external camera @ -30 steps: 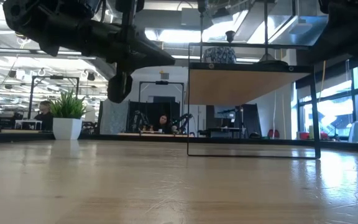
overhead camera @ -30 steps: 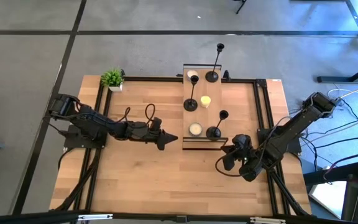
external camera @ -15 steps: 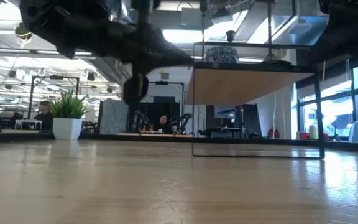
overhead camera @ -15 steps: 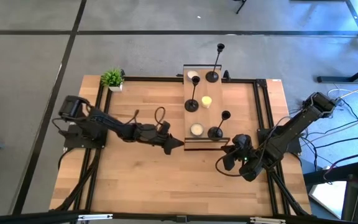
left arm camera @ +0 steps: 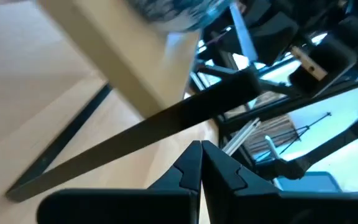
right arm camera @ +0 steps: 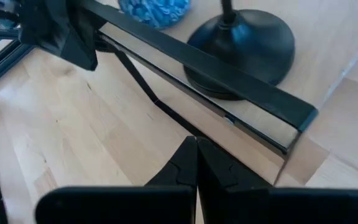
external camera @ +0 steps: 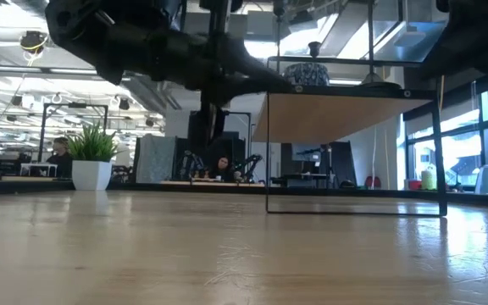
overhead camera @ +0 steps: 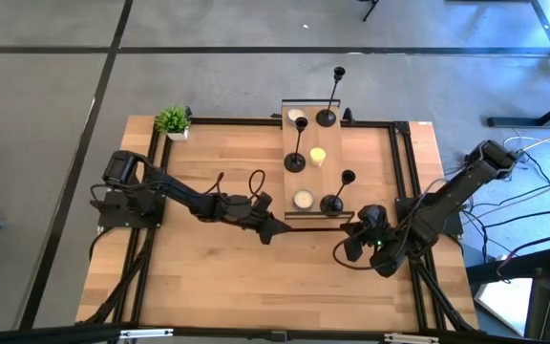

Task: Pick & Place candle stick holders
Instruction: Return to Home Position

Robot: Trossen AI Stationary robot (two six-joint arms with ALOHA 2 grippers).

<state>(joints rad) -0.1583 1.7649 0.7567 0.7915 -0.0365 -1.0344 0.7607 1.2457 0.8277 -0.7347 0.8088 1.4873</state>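
Count: three candle stick holders, all upright on the one shelf, right of centre in the overhead frame. One tall holder stands at the shelf's upper end, a second tall holder at its left edge midway, and the short holder at its lower end. Three small round candles share the shelf: white, yellow, and a pale-topped jar candle left of the short holder. One potted plant sits at the bench's upper left corner. Two arms. The left tool is at the shelf's lower left corner, fingers pressed together on nothing. The right tool, lower right in the overhead frame, is just beside the shelf's lower right corner, also closed and empty. Against a second ago, the left arm reaches farther right; in the low view the shelf leg has shifted right. The right arm is unchanged.
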